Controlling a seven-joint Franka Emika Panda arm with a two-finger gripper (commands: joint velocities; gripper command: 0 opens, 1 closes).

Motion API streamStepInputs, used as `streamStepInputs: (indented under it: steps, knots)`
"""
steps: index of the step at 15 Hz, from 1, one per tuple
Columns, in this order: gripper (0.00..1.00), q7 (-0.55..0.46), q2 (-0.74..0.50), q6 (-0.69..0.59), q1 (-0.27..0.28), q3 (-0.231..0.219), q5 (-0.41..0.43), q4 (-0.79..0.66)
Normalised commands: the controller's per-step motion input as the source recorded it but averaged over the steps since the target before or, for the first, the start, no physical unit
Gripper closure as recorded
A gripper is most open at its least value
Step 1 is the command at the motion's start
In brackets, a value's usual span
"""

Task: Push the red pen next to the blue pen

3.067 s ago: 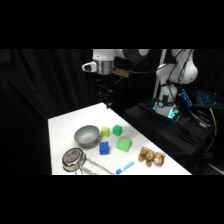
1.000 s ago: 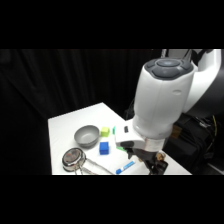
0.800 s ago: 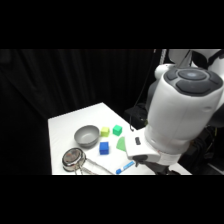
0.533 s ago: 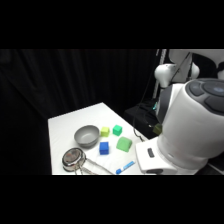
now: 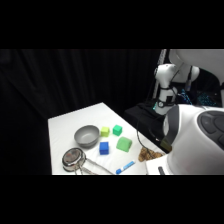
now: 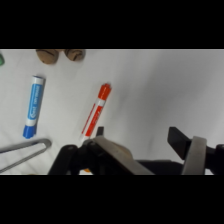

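In the wrist view the red pen (image 6: 97, 111) lies on the white table, slanting from its red cap at the upper right to its whitish end at the lower left. The blue pen (image 6: 33, 106) lies to its left, almost upright in the picture, about a pen's length away and not touching it. My gripper (image 6: 139, 136) is open and holds nothing. One dark fingertip (image 6: 100, 132) is at the red pen's lower end and the other stands far to the right. In the side view the blue pen (image 5: 125, 167) shows at the table's front edge. The arm (image 5: 195, 142) hides the red pen and the gripper there.
A brown plush toy (image 5: 147, 155) (image 6: 60, 54) lies beyond the pens. The end of a metal strainer's handle lies just below the blue pen. A grey bowl (image 5: 86, 135), a blue cube (image 5: 104, 148), three green blocks and the metal strainer (image 5: 74, 157) stand further back on the table.
The arm has come down from high over the table's back and swung toward the front right, where it now fills that corner of the side view. The table's things have not moved.
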Motion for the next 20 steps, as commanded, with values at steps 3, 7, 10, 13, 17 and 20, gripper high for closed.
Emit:
streamStepInputs:
  steps: [3, 7, 10, 13, 17, 20]
  knots:
    - [0.0, 0.09, 0.23, 0.27, 0.095, -0.078, 0.015, 0.13]
    - [0.0, 0.05, 0.22, 0.22, 0.106, -0.096, 0.053, 0.18]
    - [0.0, 0.01, 0.19, 0.18, 0.094, -0.106, 0.082, 0.17]
    - [0.0, -0.02, 0.1, 0.15, 0.058, -0.127, 0.089, 0.09]
    - [0.0, -0.03, -0.06, 0.15, -0.005, -0.136, 0.074, -0.08]
    - [0.0, -0.04, -0.15, 0.16, -0.065, -0.103, 0.071, -0.21]
